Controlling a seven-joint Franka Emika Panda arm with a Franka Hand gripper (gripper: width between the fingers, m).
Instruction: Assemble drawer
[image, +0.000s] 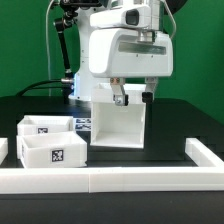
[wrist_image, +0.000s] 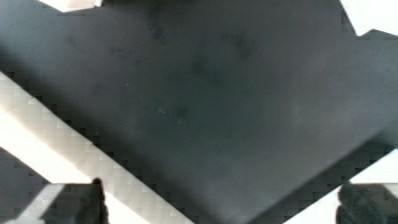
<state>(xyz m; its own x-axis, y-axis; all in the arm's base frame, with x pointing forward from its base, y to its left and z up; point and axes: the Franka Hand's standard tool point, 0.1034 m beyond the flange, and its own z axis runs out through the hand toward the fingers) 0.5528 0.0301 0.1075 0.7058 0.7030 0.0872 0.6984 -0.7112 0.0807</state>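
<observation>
The large white hollow housing (image: 118, 128) stands upright on the black table, right of the centre in the exterior view. My gripper (image: 134, 98) hangs in front of it, with its fingers spread wide and nothing held. Two small white trays with square markers sit at the exterior view's left, one (image: 46, 127) behind the other (image: 52, 151). In the wrist view my gripper (wrist_image: 222, 205) is open. Its dark fingertips (wrist_image: 71, 205) show at either side, with dark surface and slanted white border walls (wrist_image: 63, 130) between and beyond them.
A long low white border wall (image: 110, 180) runs along the table's front and turns back at the exterior view's right (image: 205, 155). A flat piece with markers, probably the marker board (image: 82, 120), shows behind the trays. The arm's white body fills the space above the housing.
</observation>
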